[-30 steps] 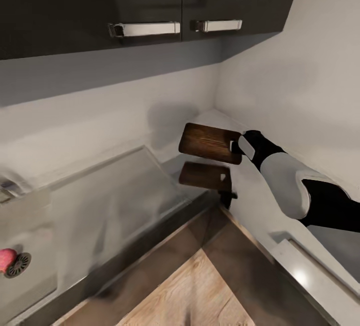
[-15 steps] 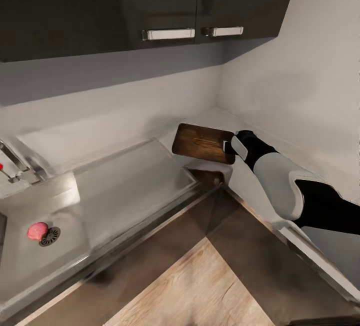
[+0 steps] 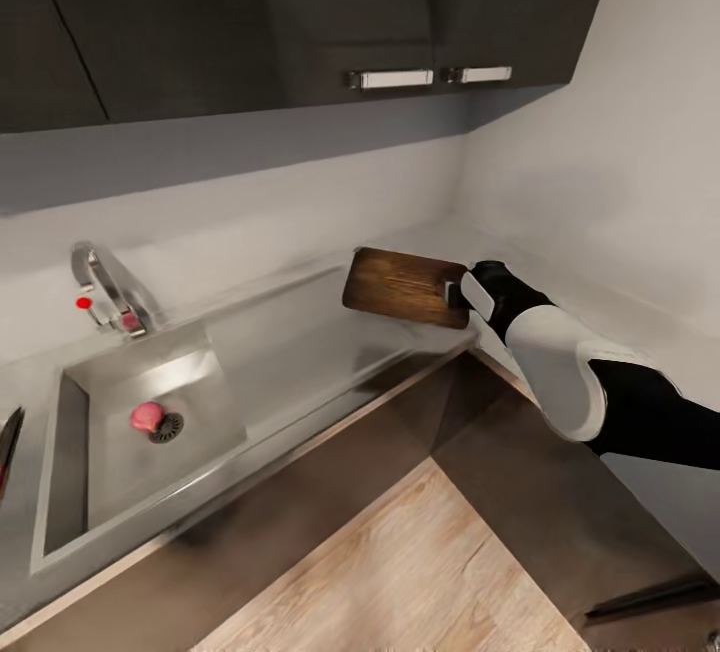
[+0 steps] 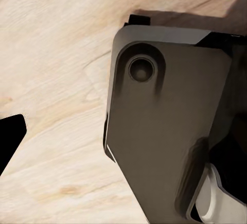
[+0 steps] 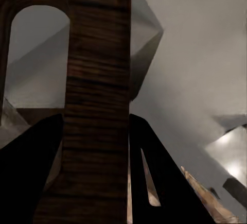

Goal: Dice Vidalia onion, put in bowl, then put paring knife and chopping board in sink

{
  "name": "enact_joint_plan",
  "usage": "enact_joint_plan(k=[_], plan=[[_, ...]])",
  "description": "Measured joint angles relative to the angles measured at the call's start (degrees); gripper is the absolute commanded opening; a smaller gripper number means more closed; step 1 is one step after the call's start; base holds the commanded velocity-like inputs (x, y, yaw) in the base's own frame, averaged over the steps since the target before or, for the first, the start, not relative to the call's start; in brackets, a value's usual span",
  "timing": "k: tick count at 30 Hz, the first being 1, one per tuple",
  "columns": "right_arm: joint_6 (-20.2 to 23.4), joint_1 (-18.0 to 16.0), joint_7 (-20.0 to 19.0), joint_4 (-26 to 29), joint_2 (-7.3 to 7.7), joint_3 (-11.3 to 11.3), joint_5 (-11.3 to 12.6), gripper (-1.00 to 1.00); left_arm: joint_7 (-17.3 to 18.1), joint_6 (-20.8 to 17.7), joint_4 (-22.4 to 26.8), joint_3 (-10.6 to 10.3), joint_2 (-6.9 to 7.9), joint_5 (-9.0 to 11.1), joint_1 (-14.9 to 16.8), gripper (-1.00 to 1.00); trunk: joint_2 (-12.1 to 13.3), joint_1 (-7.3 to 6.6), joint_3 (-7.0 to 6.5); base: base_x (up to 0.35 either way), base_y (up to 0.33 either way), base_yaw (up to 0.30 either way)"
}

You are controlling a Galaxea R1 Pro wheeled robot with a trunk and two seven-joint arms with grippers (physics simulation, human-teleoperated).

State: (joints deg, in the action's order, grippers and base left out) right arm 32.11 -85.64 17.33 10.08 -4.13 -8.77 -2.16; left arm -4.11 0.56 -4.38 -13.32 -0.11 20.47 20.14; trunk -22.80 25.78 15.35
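The right gripper point(image 3: 462, 292) pinched one chopping board point(image 3: 403, 287) by its slotted end, long axis lying left-right, above the countertop point(image 3: 425, 240); one Vidalia onion point(image 3: 146, 417) sat in the sink point(image 3: 130, 387)

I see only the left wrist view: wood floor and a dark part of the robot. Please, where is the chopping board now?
Observer: The right tool holds the chopping board by its handle end, in the air above the right end of the steel drainboard.
Operator: Is the grip firm?
Observer: In the right wrist view both fingers press the board's wood beside its handle slot.
Operator: And the onion?
Observer: The Vidalia onion lies in the sink, beside the drain.
Operator: Any knife?
Observer: A dark blade with a red part shows at the head view's left edge, probably the paring knife.
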Motion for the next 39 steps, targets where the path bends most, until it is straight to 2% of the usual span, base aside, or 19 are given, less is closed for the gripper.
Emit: enact_joint_plan(k=[10, 39], plan=[[-0.1, 0.0, -0.1, -0.1, 0.03, 0.0, -0.1, -1.0, 0.0, 0.0, 0.0, 0.0, 0.05, 0.0, 0.0, 1.0, 0.0, 0.0, -0.26, -0.277, 0.2, 0.115], [-0.1, 0.0, -0.1, -0.4, 0.04, 0.0, 0.0, -1.0, 0.0, 0.1, 0.0, 0.1, 0.31, 0.0, 0.0, 1.0, 0.0, 0.0, -0.26, -0.255, 0.223, 0.277]])
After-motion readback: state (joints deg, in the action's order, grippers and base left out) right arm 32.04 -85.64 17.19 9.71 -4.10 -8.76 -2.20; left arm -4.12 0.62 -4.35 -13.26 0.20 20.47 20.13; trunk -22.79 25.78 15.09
